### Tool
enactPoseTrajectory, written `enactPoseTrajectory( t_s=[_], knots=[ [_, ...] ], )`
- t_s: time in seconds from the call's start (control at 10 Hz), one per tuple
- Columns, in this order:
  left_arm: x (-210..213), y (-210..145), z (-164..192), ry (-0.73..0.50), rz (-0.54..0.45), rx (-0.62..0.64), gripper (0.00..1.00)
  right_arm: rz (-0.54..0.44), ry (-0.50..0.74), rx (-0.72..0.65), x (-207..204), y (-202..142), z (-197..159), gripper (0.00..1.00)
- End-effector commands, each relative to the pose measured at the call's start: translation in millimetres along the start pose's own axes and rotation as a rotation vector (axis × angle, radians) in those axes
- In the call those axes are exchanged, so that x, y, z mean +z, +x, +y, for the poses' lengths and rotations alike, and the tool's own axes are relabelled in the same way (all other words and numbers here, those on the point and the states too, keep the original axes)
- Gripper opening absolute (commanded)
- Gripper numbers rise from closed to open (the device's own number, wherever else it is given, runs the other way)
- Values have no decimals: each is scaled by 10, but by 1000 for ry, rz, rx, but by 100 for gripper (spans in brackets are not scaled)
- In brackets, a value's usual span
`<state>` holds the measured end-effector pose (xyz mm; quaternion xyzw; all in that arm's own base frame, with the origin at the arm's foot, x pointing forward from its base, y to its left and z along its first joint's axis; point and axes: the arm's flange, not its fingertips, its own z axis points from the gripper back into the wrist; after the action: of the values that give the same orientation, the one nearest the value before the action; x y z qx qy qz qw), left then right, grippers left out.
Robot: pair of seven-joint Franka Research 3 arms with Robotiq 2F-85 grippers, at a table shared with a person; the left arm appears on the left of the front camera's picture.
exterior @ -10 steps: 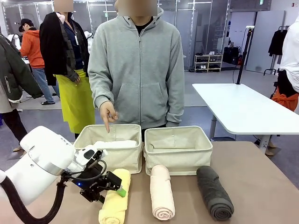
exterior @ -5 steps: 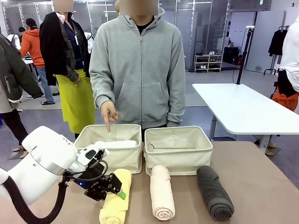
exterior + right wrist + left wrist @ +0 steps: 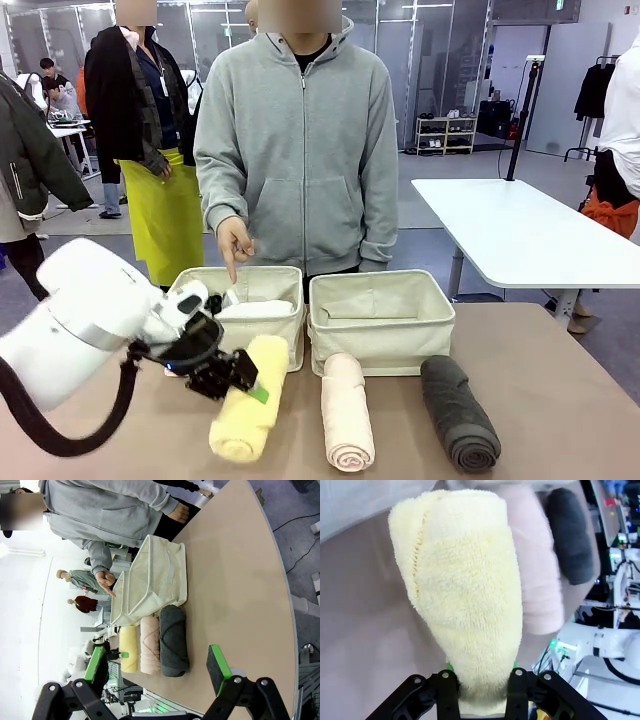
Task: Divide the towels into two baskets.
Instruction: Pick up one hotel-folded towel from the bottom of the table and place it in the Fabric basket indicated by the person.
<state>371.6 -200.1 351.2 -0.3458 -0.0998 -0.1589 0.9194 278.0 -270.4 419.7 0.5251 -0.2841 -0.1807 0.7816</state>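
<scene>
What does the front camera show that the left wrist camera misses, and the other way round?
Front: a person's hand pointing into a basket holding the white towel. Left wrist: close up, fingers of the left gripper pinching the yellow towel around its middle, stitched seam visible. Both: the yellow towel, pink towel and dark grey towel.

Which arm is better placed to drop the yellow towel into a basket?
Left. The left gripper is shut on the yellow towel, right by the left basket; the right gripper hangs open, well back.
</scene>
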Motion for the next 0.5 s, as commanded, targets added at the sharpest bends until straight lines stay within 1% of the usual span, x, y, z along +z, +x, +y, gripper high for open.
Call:
enactPoseTrajectory(
  t_s=[0.0,0.1,0.2,0.3,0.4],
  knots=[
    [686,172,-173,-8,15,-159,24,-6,13,3,20,1,27,100],
    [880,221,-253,38,112,-278,24,-6,13,3,20,1,27,100],
    [1019,284,-314,22,205,-392,24,-6,13,3,20,1,27,100],
    [1137,355,-343,45,251,-512,24,-6,13,3,20,1,27,100],
    [1194,349,-427,125,320,-671,24,-6,13,3,20,1,27,100]
  ],
)
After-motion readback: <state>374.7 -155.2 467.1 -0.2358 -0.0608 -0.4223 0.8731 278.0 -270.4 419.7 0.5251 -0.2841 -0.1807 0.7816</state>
